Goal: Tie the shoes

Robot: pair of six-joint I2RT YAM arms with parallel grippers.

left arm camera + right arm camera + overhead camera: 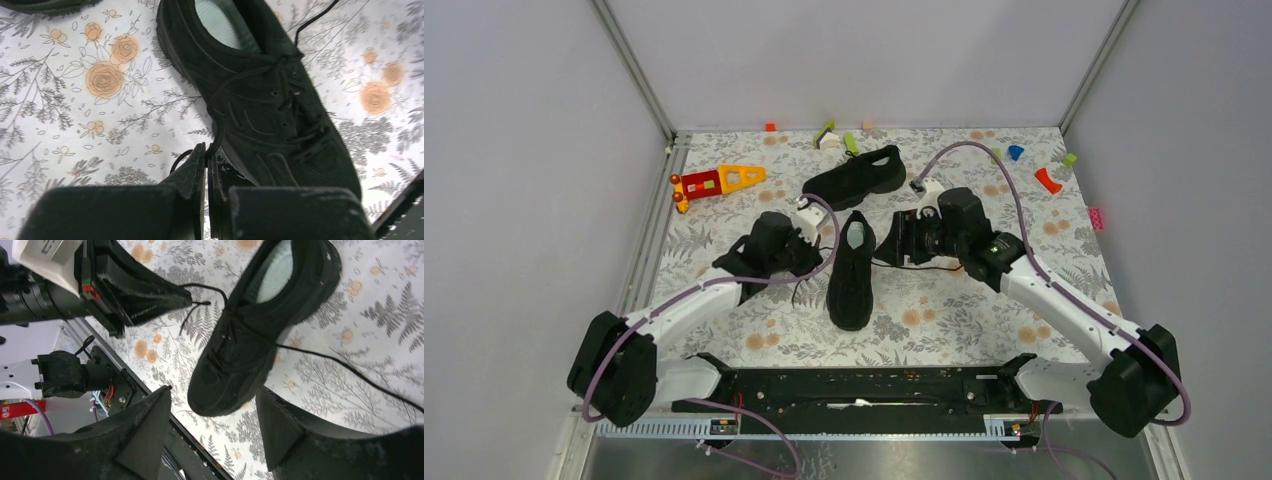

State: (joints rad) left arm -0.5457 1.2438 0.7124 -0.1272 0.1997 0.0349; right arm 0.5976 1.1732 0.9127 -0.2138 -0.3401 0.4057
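Two black shoes lie on the flowered cloth. The near shoe (851, 272) (272, 100) (250, 340) points its toe at the arm bases, and the far shoe (856, 174) lies on its side behind it. A thin black lace (216, 107) runs from the near shoe's eyelets down into my left gripper (207, 154) (807, 256) (189, 301), which is shut on it just left of the shoe. My right gripper (214, 389) (894, 246) hovers open on the shoe's right side with nothing between its fingers. The other lace (340, 362) (919, 267) trails loose across the cloth to the right.
A red and yellow toy (714, 182) lies at the back left. Small coloured blocks sit along the back edge (851, 143) and at the right (1047, 180) (1095, 217). The black base rail (864, 385) (200, 450) runs along the near edge, close to the shoe's toe.
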